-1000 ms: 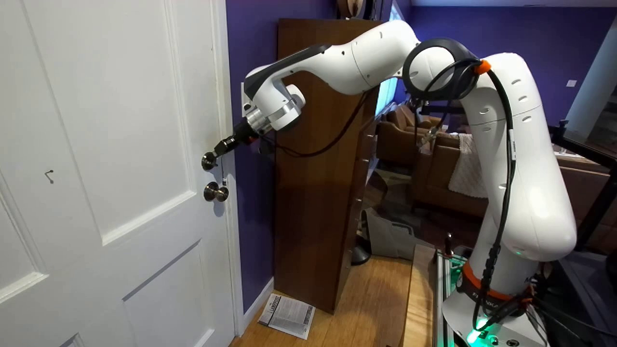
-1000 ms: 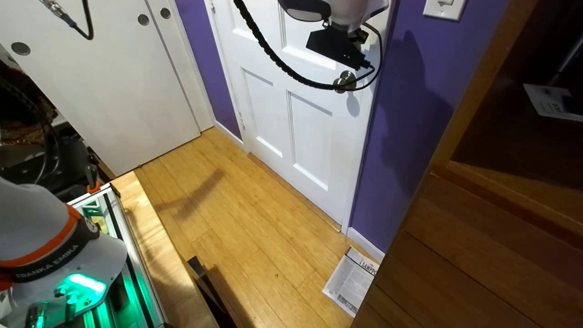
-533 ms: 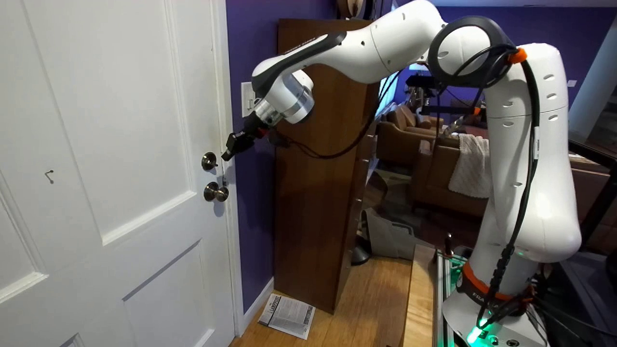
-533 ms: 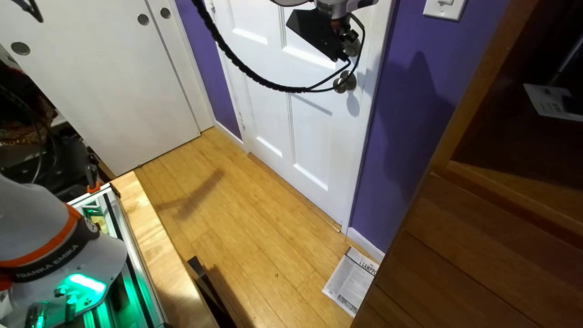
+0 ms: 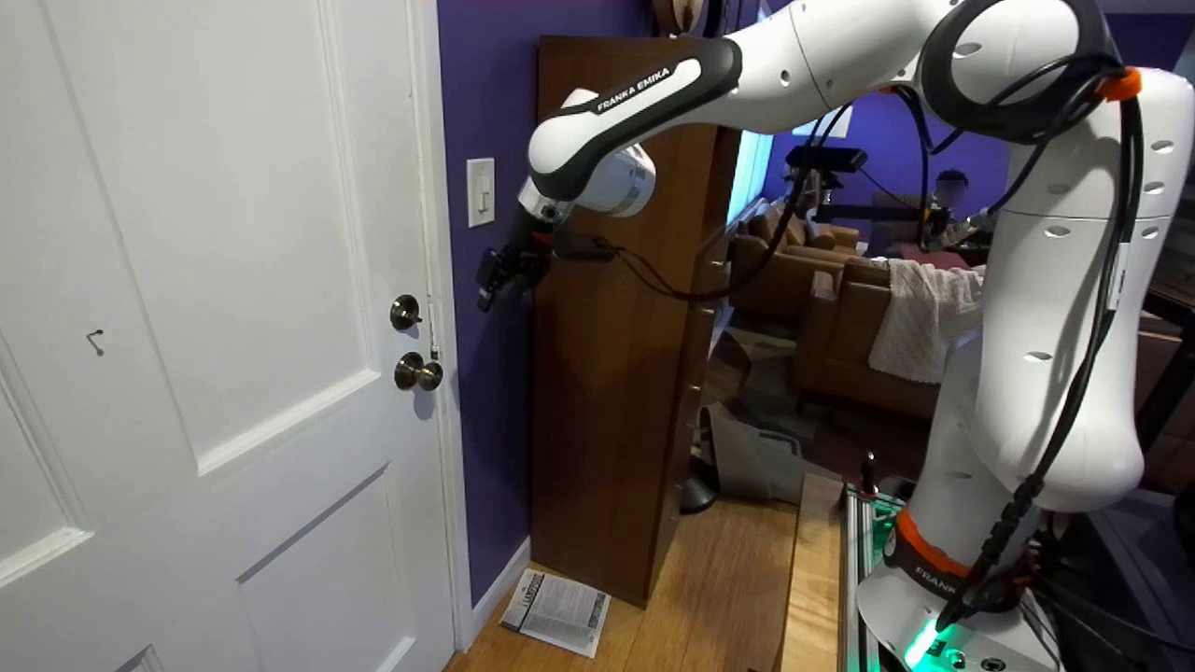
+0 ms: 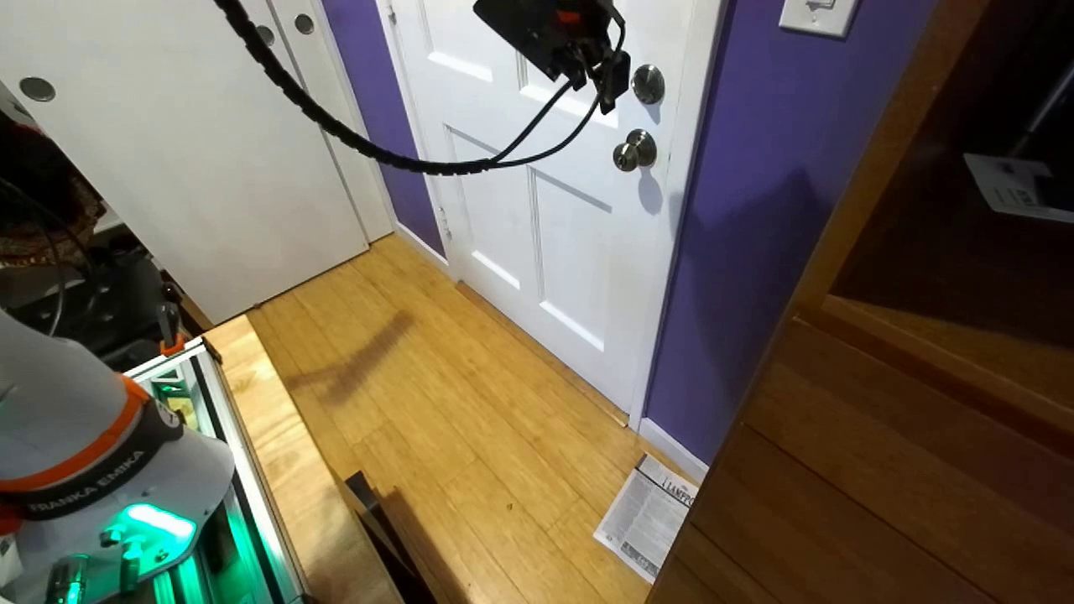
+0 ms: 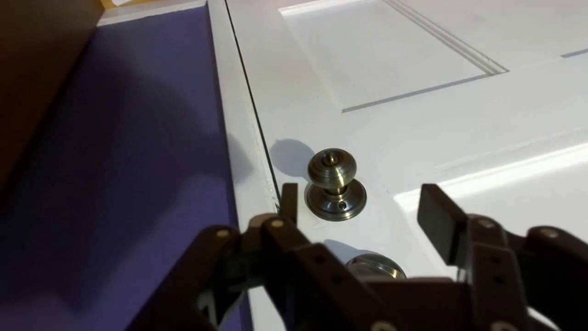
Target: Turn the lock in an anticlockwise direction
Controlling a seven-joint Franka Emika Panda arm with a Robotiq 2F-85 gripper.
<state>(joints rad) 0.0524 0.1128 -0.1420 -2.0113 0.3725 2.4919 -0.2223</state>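
Observation:
The lock is a round metal plate on the white door, above the door knob, and shows in both exterior views (image 5: 404,313) (image 6: 648,84). Its small thumb-turn (image 5: 418,319) juts out at the centre. In the wrist view only the far rim of the lock (image 7: 376,264) shows; the gripper's body covers the rest. My gripper (image 7: 361,204) is open, its pads (image 7: 438,220) wide apart with nothing held. In an exterior view the gripper (image 5: 487,291) hangs in the air, well clear of the door and about level with the lock.
Below the lock, the round door knob (image 5: 418,371) sticks out of the door. A switch plate (image 5: 481,191) is on the purple wall. A tall brown cabinet (image 5: 607,373) stands close beside the gripper. A newspaper (image 6: 646,516) lies on the floor.
The gripper was at the lock a second ago, covering it. It has since drawn back from the door, uncovering lock and thumb-turn, and its jaws look wider now.

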